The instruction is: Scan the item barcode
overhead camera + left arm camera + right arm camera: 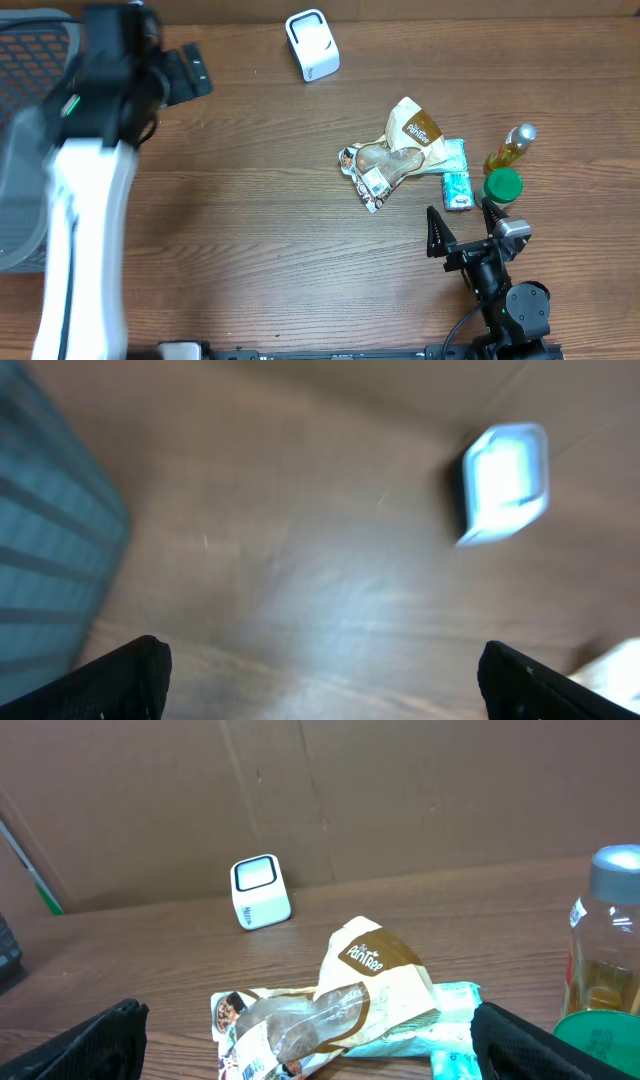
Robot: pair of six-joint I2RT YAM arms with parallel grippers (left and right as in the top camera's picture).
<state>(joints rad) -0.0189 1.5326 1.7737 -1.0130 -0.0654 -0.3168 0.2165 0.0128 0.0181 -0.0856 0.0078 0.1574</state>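
Wooden tabletop carries our work: the snack bag lies right of centre beside a small teal box. It sits just ahead of our right gripper, whose jaws are spread and empty, likely lined up to grasp it. Our left gripper, equally spread, moves above bare wood well left of the white scanner.

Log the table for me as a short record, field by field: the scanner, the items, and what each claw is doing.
scanner: white, alone near the far edge of the table
items: snack bag overlapping a teal packet; small box, bottle and green lid beside them
left claw: open, empty, over bare wood, scanner ahead
right claw: open, empty, facing the items
scan: not yet begun
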